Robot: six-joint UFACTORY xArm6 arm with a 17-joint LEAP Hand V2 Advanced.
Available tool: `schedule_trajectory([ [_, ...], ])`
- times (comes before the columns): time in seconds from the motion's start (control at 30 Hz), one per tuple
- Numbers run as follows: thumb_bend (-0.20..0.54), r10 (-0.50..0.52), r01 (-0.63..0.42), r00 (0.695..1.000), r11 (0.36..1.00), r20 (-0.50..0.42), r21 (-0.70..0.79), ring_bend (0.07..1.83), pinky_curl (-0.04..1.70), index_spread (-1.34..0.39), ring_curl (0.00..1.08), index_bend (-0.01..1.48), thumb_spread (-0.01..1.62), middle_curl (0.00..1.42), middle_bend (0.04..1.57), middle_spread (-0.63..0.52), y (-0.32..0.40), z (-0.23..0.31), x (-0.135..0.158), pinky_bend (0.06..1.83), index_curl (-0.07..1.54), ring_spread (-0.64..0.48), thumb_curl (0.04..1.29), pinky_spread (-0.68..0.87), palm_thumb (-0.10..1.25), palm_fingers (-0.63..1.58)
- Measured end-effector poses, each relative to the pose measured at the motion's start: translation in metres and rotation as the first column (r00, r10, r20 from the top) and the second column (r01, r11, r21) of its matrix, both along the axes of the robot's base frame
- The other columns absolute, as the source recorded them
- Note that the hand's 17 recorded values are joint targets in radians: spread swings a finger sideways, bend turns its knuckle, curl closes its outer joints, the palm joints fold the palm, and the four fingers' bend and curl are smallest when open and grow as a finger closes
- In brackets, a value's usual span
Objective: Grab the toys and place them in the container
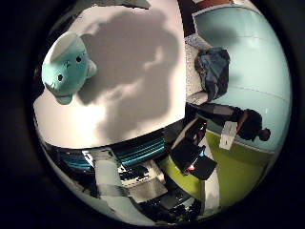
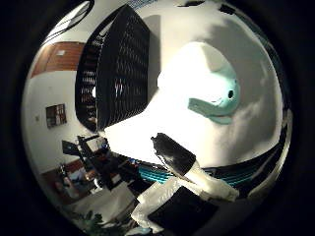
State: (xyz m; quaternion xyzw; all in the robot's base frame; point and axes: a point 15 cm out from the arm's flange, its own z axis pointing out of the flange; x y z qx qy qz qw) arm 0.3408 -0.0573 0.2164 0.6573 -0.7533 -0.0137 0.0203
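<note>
The hand [image 2: 189,172] hovers empty with a finger reaching out over the white table [image 1: 138,71], lining up on the teal plush toy [image 1: 64,67] beside the black mesh container [image 2: 115,73].

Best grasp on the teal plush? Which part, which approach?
Take the teal plush across its rounded body from above: it lies alone on the white table, apart from the black mesh container. Its small fins look too slight to pinch.
</note>
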Motion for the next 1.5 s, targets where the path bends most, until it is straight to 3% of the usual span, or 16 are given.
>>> schedule_trajectory([
  [0.27,-0.014,0.0,0.0,1.0,1.0,-0.01,0.005,0.54,0.25,-0.28,0.2,0.17,1.17,0.35,0.24,0.01,0.004,-0.024,0.011,0.67,0.3,0.19,0.32,0.55,0.53,0.3],
  [0.5,-0.017,-0.003,0.003,1.0,1.0,0.007,0.004,0.68,0.2,-0.28,0.22,0.18,1.16,0.39,0.37,-0.09,0.002,-0.037,0.021,0.65,0.3,0.01,0.33,0.47,0.61,0.45],
  [0.77,-0.019,-0.006,0.007,0.999,1.0,-0.043,0.012,0.73,0.16,-0.28,0.22,0.19,1.15,0.39,0.37,-0.11,-0.002,-0.052,0.014,0.68,0.33,-0.05,0.34,0.42,0.63,0.5],
  [0.83,-0.018,-0.004,0.005,0.999,1.0,-0.047,0.012,0.78,0.14,-0.3,0.22,0.2,1.15,0.4,0.41,-0.13,-0.002,-0.053,0.014,0.69,0.34,-0.09,0.34,0.34,0.63,0.61],
  [0.87,-0.015,-0.004,0.004,0.999,1.0,-0.049,0.012,0.85,0.12,-0.33,0.23,0.2,1.14,0.42,0.46,-0.16,-0.002,-0.052,0.013,0.7,0.35,-0.14,0.35,0.24,0.64,0.77],
  [0.97,-0.012,0.002,-0.001,0.997,1.0,-0.08,0.01,0.95,0.16,-0.4,0.29,0.21,1.11,0.47,0.57,-0.21,-0.002,-0.052,0.005,0.9,0.39,-0.25,0.38,-0.2,0.71,1.14],
  [1.03,-0.011,0.01,-0.009,0.995,1.0,-0.102,0.011,1.0,0.19,-0.43,0.33,0.29,1.09,0.51,0.67,-0.22,-0.002,-0.046,0.001,0.98,0.44,-0.26,0.39,-0.35,0.75,1.27],
  [1.1,-0.01,0.023,-0.022,0.996,1.0,-0.09,0.009,1.06,0.24,-0.43,0.38,0.48,1.06,0.56,0.8,-0.2,-0.002,-0.038,0.002,1.02,0.53,-0.26,0.41,-0.43,0.8,1.36],
  [1.27,-0.008,0.049,-0.049,0.997,0.999,-0.052,0.003,1.25,0.37,-0.33,0.47,0.83,0.94,0.63,1.04,-0.14,-0.005,-0.018,0.013,1.2,0.69,-0.2,0.5,-0.34,0.94,1.36],
  [1.5,-0.018,0.041,-0.041,0.999,0.999,-0.025,-0.004,1.41,0.52,-0.26,0.57,1.07,0.6,0.71,1.29,-0.11,-0.008,0.026,0.017,1.37,0.8,-0.19,0.69,-0.22,1.05,1.16],
])
